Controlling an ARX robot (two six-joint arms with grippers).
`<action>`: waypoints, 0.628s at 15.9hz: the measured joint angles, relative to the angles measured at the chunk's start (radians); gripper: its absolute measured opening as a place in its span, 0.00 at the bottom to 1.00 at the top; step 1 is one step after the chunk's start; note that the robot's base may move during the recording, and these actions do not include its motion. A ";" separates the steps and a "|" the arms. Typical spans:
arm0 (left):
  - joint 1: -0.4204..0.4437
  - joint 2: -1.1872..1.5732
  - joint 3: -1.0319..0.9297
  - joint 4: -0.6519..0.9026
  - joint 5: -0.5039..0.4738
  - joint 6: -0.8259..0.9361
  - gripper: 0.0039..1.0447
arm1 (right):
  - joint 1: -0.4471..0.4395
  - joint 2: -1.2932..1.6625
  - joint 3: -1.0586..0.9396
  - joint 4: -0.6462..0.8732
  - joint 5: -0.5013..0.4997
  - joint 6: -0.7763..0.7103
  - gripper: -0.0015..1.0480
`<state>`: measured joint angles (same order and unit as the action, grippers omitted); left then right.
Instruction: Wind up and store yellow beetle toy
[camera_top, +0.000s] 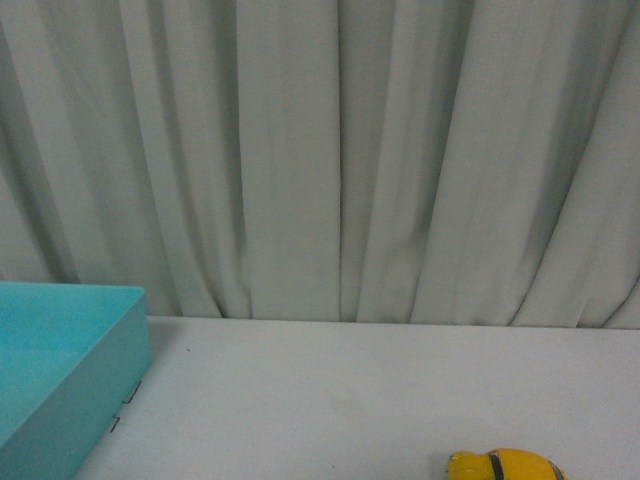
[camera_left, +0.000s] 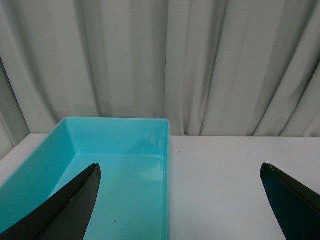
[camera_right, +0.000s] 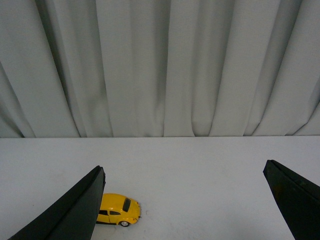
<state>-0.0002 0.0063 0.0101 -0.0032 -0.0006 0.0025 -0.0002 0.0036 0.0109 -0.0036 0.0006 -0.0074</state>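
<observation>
The yellow beetle toy (camera_top: 505, 466) stands on its wheels near the table's (camera_top: 350, 390) front edge, right of middle, long axis crosswise. The right end effector (camera_right: 183, 167), wide open and empty, is nearer, the toy just ahead beside one finger. The left end effector (camera_left: 180, 165), equally open, faces the teal bin (camera_left: 115, 137).

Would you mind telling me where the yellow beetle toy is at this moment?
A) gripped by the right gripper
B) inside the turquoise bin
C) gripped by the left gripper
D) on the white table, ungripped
D: the yellow beetle toy stands on its wheels on the white table, with the right gripper open and holding nothing. The left gripper is open too, and the visible part of the turquoise bin shows no toy.
</observation>
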 joint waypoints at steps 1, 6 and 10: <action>0.000 0.000 0.000 0.000 0.000 0.000 0.94 | 0.000 0.000 0.000 0.000 0.000 0.000 0.94; 0.000 0.000 0.000 0.000 0.000 0.000 0.94 | -0.413 0.417 0.040 0.246 -0.309 0.166 0.94; 0.000 0.000 0.000 0.000 0.000 0.000 0.94 | -0.724 1.292 0.356 0.919 -0.551 0.047 0.94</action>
<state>-0.0002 0.0063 0.0101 -0.0036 -0.0002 0.0029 -0.7239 1.2953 0.3664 0.9150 -0.5503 0.0395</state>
